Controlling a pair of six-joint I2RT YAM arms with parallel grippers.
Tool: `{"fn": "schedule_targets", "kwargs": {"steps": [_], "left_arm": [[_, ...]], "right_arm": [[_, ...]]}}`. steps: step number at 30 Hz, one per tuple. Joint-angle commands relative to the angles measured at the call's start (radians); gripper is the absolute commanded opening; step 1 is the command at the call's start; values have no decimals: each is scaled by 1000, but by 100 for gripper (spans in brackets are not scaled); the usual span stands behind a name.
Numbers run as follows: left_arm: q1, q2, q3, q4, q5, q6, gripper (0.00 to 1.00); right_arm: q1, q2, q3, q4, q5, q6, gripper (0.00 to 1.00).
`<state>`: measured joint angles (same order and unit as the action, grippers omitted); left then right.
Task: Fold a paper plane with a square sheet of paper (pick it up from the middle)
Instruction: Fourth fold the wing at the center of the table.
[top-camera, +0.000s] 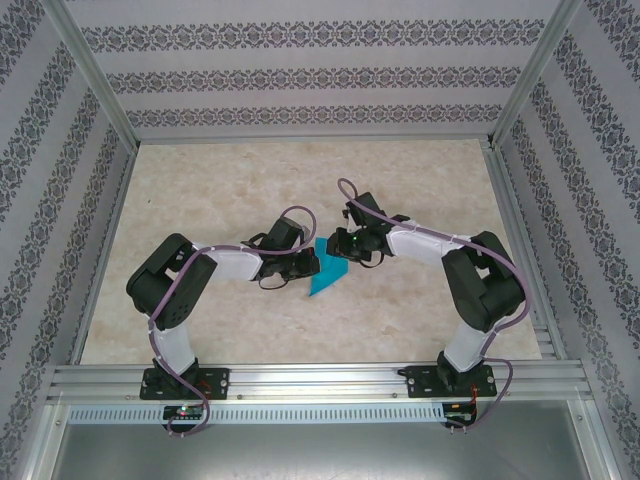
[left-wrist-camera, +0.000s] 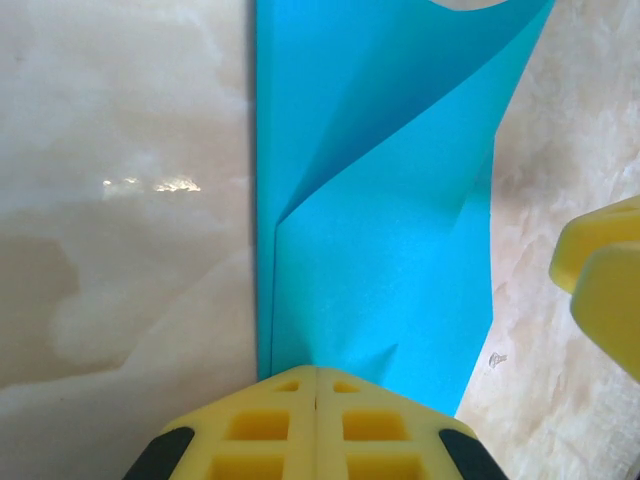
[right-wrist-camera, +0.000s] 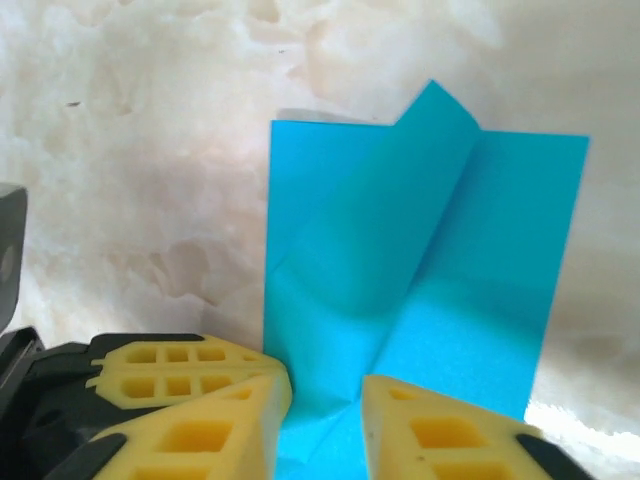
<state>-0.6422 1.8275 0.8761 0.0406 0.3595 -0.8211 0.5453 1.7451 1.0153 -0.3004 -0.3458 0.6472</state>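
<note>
The table has a pale beige, marble-patterned top with a slight gloss. A metal rail runs along its 6 o'clock edge. A bright blue sheet of paper lies on the top close to the centre, a touch toward 5 o'clock. The sheet is partly folded: one flap lies slanted across the rest, and a crease down its middle stands slightly raised off the surface.

Paper sheet far end cut off, L wrist cam.
</note>
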Motion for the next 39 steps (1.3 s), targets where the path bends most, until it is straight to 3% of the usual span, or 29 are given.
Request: {"fn": "schedule_targets", "kwargs": {"steps": [1,5,8,18,26,39], "left_arm": [[7,42,-10,-91,-38,-5,4],[7,40,-10,-110,-49,-4,4],[7,40,-9,-113,-47,-6,3],[7,0,15,-111,-21,15,4],[6,-67,40,-7,44,21,11],[7,10,48,-104,30,29,6]], "right_arm": [[3,25,-34,90,-107,-12,18],[1,74,-30,127,-150,-33,8],[-5,106,-22,136,-163,-48,5],[-19,170,-59,147,-170,-69,4],[-11,178,-82,153,-164,-64,4],[-19,189,-63,146,-163,-57,4]]}}
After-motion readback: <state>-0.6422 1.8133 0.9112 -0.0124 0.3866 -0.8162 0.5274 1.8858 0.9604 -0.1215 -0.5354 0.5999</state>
